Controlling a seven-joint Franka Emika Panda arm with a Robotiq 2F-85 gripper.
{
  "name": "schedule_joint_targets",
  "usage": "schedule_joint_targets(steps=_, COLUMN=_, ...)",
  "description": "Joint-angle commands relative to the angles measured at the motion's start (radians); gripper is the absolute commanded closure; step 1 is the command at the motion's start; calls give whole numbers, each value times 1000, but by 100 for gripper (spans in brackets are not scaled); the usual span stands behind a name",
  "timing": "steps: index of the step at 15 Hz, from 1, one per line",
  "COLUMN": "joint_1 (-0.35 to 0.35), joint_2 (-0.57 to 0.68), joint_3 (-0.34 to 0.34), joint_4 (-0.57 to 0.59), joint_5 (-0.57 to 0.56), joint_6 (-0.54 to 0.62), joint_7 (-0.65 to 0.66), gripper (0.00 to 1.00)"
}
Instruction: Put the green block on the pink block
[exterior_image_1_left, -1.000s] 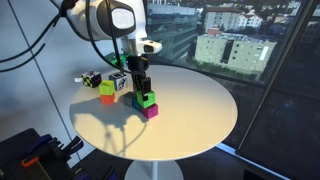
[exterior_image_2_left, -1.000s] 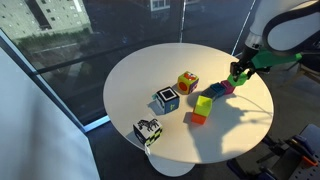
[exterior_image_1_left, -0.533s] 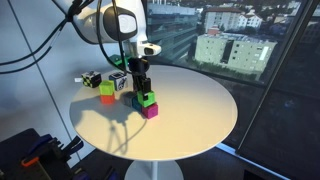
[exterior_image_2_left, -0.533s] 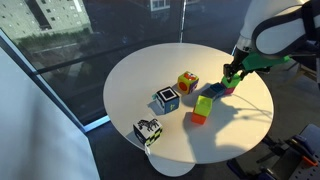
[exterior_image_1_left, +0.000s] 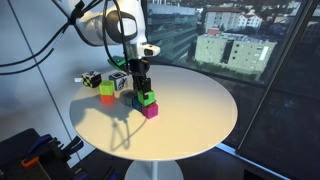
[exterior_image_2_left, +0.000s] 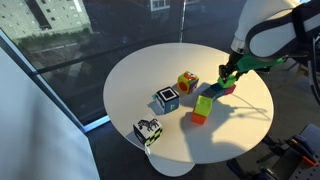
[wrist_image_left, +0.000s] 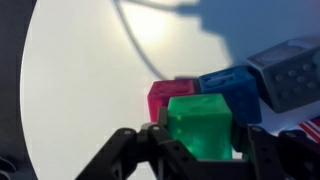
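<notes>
The green block (exterior_image_1_left: 146, 98) rests on top of the pink block (exterior_image_1_left: 150, 111) near the middle of the round white table (exterior_image_1_left: 190, 110). Both also show in an exterior view, green (exterior_image_2_left: 232, 76) over pink (exterior_image_2_left: 229, 88). My gripper (exterior_image_1_left: 143, 92) reaches down around the green block. In the wrist view the green block (wrist_image_left: 200, 125) sits between my fingers (wrist_image_left: 200, 150). Both fingers touch it, so the jaws are closed on it. The pink block (wrist_image_left: 163, 97) shows just behind it.
A dark blue block (wrist_image_left: 232, 90) touches the pink block. A yellow-green piece on an orange block (exterior_image_2_left: 202, 108), a multicoloured cube (exterior_image_2_left: 187, 82), a patterned cube (exterior_image_2_left: 166, 99) and a black-and-white cube (exterior_image_2_left: 148, 131) stand nearby. A window lies behind.
The green block has moved a little sideways and down. My upper arm has shifted a little and the gripper has moved with the block.
</notes>
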Motion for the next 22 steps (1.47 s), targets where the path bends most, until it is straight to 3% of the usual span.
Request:
schedule_joint_targets(steps=1, joint_1=18, joint_2=17, joint_3=-11, joint_4=19, joint_5=-2, joint_6=10, joint_7=11, gripper=68)
schedule_joint_targets(steps=2, joint_1=20, joint_2=17, joint_3=-11, joint_4=17, joint_5=-1, joint_6=12, joint_7=10, gripper=68)
schedule_joint_targets(steps=3, joint_1=20, joint_2=16, joint_3=-12, joint_4=15, joint_5=0, joint_6=13, joint_7=8, gripper=55)
schedule_joint_targets(steps=4, joint_1=20, joint_2=14, joint_3=-12, joint_4=13, joint_5=0, joint_6=14, joint_7=7, gripper=34)
schedule_joint_targets(steps=5, joint_1=19, joint_2=12, joint_3=-13, joint_4=11, joint_5=0, joint_6=12, joint_7=4, gripper=19)
schedule_joint_targets(steps=6, joint_1=18, joint_2=9, joint_3=-13, joint_4=9, joint_5=2, joint_6=11, joint_7=1, gripper=17)
schedule_joint_targets(steps=8, joint_1=15, joint_2=-2, joint_3=-12, joint_4=2, joint_5=8, joint_6=9, joint_7=-9, gripper=3)
schedule_joint_targets(steps=17, joint_1=-9, joint_2=-87, joint_3=8, joint_4=-37, joint_5=131, joint_6=-26, joint_7=-132, gripper=0)
schedule_joint_targets(steps=22, joint_1=-23, joint_2=-161, joint_3=4, joint_4=-46, joint_5=195, joint_6=-169, joint_7=-222, gripper=0)
